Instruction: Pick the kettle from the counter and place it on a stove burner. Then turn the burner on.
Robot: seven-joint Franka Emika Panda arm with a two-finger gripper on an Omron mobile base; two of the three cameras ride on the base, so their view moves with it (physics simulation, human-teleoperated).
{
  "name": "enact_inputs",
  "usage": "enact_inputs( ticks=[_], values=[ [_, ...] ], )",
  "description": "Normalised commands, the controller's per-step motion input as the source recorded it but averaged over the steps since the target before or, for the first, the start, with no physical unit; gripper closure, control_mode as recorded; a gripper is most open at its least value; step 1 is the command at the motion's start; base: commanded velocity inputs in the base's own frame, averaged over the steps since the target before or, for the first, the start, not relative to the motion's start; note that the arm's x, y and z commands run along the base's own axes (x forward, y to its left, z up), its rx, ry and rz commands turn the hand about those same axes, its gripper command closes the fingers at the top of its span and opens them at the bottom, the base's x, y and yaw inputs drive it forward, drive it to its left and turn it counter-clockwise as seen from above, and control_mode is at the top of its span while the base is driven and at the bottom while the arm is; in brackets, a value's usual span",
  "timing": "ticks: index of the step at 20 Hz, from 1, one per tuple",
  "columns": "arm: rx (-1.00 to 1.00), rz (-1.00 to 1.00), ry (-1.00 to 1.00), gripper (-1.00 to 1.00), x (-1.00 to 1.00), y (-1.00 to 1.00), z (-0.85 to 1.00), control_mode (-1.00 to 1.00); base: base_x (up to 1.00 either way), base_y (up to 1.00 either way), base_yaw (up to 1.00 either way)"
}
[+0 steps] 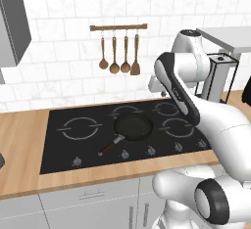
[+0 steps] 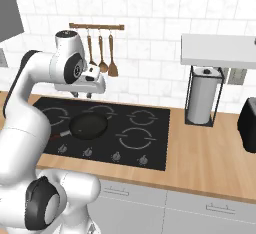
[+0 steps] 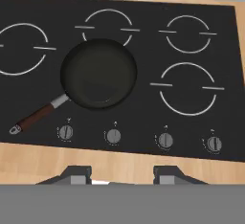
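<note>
Stove, a flat black glass cooktop (image 3: 143,50), sits in the light brown wooden counter (image 3: 48,163); black frying pan (image 3: 99,73) mid-stove; widest white ring burner (image 3: 19,48) at nine o'clock of it; gripper (image 3: 122,177) above the front edge, jaws apart, empty.

A: Rt base cam, what've we got?

B: Black stove (image 2: 150,143) set in the wooden counter (image 2: 210,163), white rings on the glass, silver knobs (image 2: 116,155) along the front edge.

A: Pan?

B: Black frying pan (image 2: 89,126) sitting mid-stove, reddish handle pointing left twd the arm.

A: And the pincer?

B: Pincer (image 2: 83,95) hangs above the stove's front edge, well clear of the pan. Jaws too small to read, can't call open or closed.

A: Bkgd?

B: Utensil rack (image 2: 97,26) on the tile wall w/ wooden spoons. Paper towel roll (image 2: 203,95) in a wire stand on the right, under a grey shelf (image 2: 220,50). Dark appliance (image 2: 248,118) at far right edge.
</note>
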Motion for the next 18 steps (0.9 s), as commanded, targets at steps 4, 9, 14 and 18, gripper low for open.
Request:
enact_inputs(
  ticks=[4, 9, 14, 18],
  values=[
    [0.00, 0.00, 0.04, -1.00, -0.21, 0.01, -0.08, -1.00, 0.00, 0.00, 0.00],
    [0.00, 0.10, 0.09, -1.00, -0.38, 0.74, -0.52, -1.00, 0.00, 0.00, 0.00],
    [0.00, 0.18, -0.09, -1.00, -0.07, 1.00, -0.22, -1.00, 0.00, 0.00, 0.00],
    [0.00, 0.17, -0.01, -1.00, 0.05, 1.00, -0.27, -1.00, 0.00, 0.00, 0.00]
  ],
)
